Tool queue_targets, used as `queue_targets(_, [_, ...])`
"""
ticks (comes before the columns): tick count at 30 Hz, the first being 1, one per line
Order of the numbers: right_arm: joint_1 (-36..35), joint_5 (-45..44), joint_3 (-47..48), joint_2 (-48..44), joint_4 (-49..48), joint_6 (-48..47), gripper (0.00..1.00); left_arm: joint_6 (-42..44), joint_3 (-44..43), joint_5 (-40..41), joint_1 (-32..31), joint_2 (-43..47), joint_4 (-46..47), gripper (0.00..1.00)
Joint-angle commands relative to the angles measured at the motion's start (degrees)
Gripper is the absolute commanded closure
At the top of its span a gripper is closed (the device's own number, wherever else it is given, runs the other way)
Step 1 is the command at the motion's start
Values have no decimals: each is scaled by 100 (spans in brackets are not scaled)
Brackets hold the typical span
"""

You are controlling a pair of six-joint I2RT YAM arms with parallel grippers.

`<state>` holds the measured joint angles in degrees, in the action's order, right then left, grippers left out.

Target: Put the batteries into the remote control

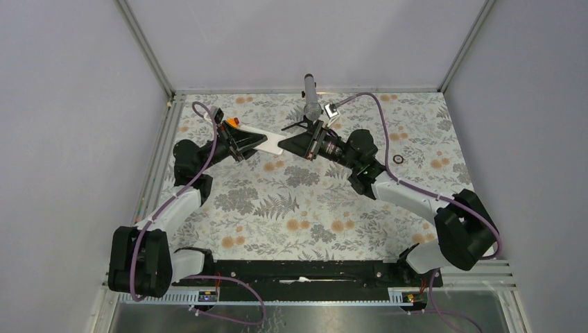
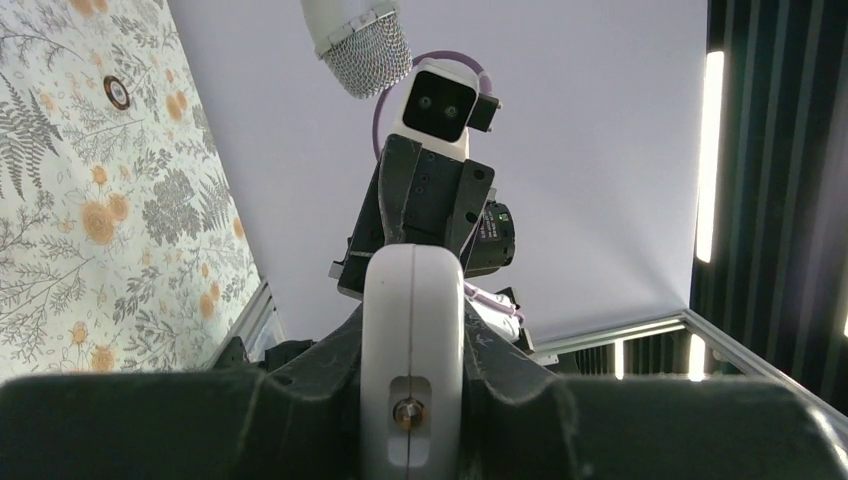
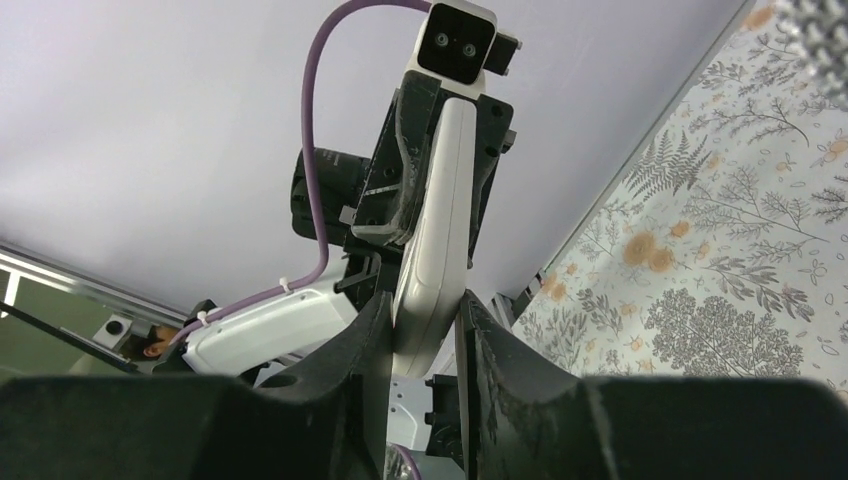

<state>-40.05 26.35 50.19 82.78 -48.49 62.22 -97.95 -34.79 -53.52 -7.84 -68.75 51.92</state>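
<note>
at the bottom of the top view the left arm (image 1: 182,207) and right arm (image 1: 410,195) rise from the near edge of the floral desk (image 1: 277,215) and lean in toward each other. they meet above the desk, a little above the middle of the frame, with the white remote control (image 1: 267,142) lifted off the surface and stretched between them. the left fingers (image 1: 244,143) are clamped on its left end; in the left wrist view the remote stands edge-on, squeezed between them. the right fingers (image 1: 290,144) are closed against its right end, and the right wrist view shows one finger pressed to each side of the white body. behind the right arm a small black ring (image 1: 398,159) lies on the desk. farther back, at the upper middle of the frame, a grey microphone (image 1: 310,97) sits near the rear wall.
</note>
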Motion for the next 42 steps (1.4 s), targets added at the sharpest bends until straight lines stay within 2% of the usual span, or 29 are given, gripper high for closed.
queue_targets(1, [-97, 298, 192, 405, -8, -211, 79, -133, -293, -373, -560, 185, 438, 100])
queue_targets(11, [-198, 328, 692, 648, 1158, -623, 76, 1840, -742, -257, -1014, 517, -2050, 100])
queue_targets(17, [-233, 223, 648, 523, 1297, -801, 74, 2492, -984, -197, -1045, 501, -2964, 100])
queue_targets(19, [-220, 101, 594, 333, 1454, -960, 64, 2699, -1063, -166, -956, 498, -3254, 100])
queue_targets(23, [-118, -185, 281, -323, 1466, -1108, 38, 3070, -1202, -285, -684, 468, -3685, 100])
queue_targets(27, [33, -196, 74, -921, 1560, -1529, 16, 3333, -1193, -521, -461, 430, -3762, 100])
queue_targets(30, [135, 14, 25, -1268, 1847, -1909, 7, 3388, -1150, -707, -421, 388, -3554, 100])
queue_targets(36, [249, 814, 52, -1481, 2606, -2664, 4, 3207, -1121, -1292, -420, 307, -2659, 100])
queue_targets(39, [277, 1095, 215, -1389, 3041, -2979, 4, 3460, -1199, -1461, -421, 345, -2772, 100])
queue_targets(42, [270, 1571, 384, -1229, 3059, -3078, 6, 3591, -1206, -1603, -428, 358, -2788, 100])
